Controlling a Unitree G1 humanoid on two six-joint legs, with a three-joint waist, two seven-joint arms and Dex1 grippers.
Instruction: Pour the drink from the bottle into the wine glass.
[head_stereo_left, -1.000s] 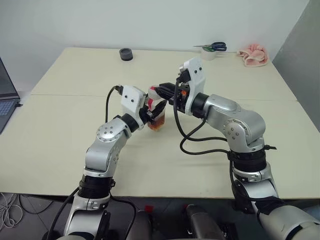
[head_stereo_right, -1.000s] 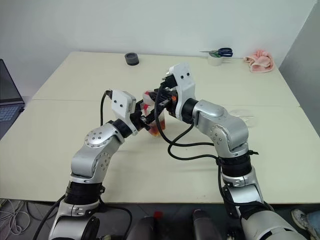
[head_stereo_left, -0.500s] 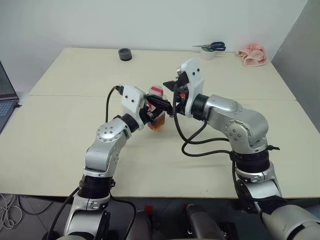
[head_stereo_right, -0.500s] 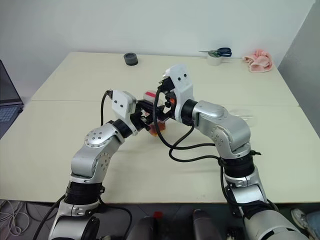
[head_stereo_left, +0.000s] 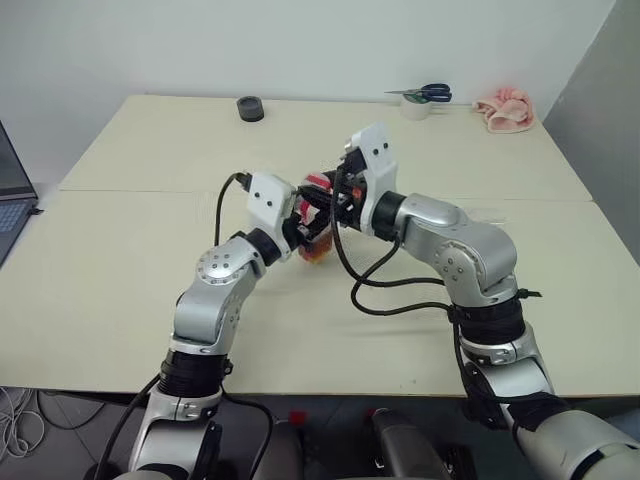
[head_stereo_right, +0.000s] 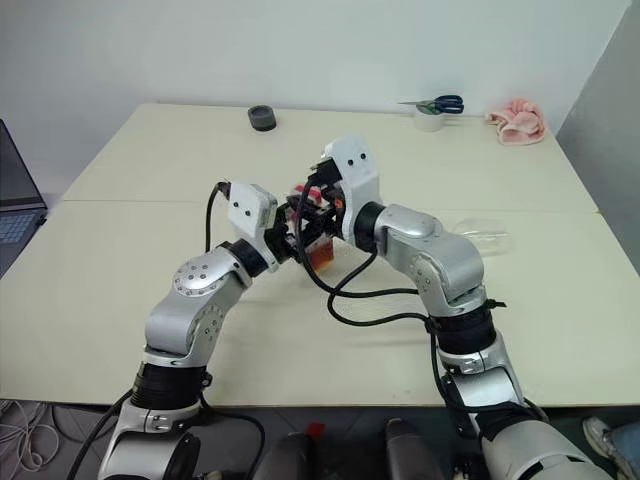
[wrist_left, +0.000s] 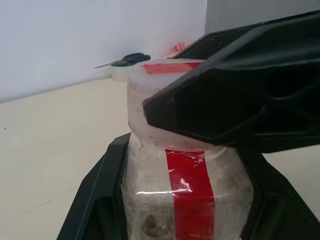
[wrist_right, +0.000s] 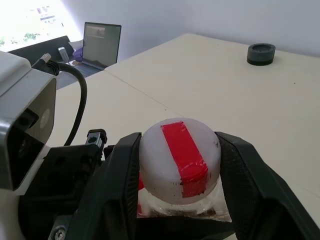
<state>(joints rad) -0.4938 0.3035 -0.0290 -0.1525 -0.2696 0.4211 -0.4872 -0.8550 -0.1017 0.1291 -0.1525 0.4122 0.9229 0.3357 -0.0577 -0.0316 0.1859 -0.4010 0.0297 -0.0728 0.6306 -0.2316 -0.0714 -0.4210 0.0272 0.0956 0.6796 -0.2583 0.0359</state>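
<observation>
It looks like a lab or office room: a big plain table (head_stereo_left: 120, 250), bare white walls, a laptop (head_stereo_left: 12, 195) and scissors (head_stereo_left: 425, 94).

Cream table (head_stereo_left: 120, 260), white wall (head_stereo_left: 250, 40), grey panel (head_stereo_left: 610, 100) at right

bottle (head_stereo_left: 316, 222): mostly hidden between the two grippers — lower body with the drink (head_stereo_left: 314, 250) shows below them
wine glass (head_stereo_right: 482, 231): faint clear shape right of the right arm — stem and foot too faint to tell
laptop (head_stereo_left: 12, 192): cut by the left edge
</observation>
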